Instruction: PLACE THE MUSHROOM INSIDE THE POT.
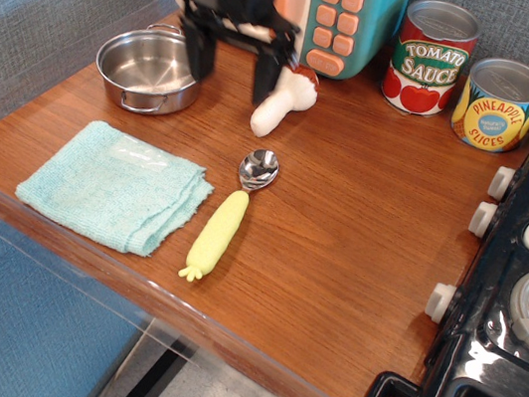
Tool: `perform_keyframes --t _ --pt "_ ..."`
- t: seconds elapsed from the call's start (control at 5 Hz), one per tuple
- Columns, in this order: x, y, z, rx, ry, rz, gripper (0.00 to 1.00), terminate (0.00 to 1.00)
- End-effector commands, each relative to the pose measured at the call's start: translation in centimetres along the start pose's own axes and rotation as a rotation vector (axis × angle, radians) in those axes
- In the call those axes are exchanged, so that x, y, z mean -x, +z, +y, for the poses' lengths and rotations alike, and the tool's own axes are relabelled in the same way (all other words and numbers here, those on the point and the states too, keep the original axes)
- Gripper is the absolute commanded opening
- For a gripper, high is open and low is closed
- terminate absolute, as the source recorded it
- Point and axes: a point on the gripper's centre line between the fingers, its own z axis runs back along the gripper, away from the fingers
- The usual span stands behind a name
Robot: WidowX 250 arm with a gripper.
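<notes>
The mushroom (282,101) lies on its side on the table (358,244), cap toward the toy microwave (349,15), stem pointing at the spoon (232,216). My gripper (232,75) hangs spread wide and empty between it and the pot (151,70), my right finger just beside the stem. I should shift right to straddle the thick stem, then drop low before pinching.

Shiny steel pot (150,71), cream-stemmed brown-capped mushroom (281,104), yellow-handled spoon (226,221), aqua cloth (114,185), black end effector (233,75).
</notes>
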Motion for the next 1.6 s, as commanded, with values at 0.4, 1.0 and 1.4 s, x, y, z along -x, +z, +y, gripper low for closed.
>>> perform_keyframes --t 0.4,1.0,1.4 --pt "-3.7 -1.2 -1.8 0.008 0.034 -0.043 0.00 0.00" --pt "-2.9 6.4 2.8 0.009 0.094 -0.218 0.00 0.00" --pt "-1.8 4.6 8.2 0.007 0.155 -0.135 0.00 0.00"
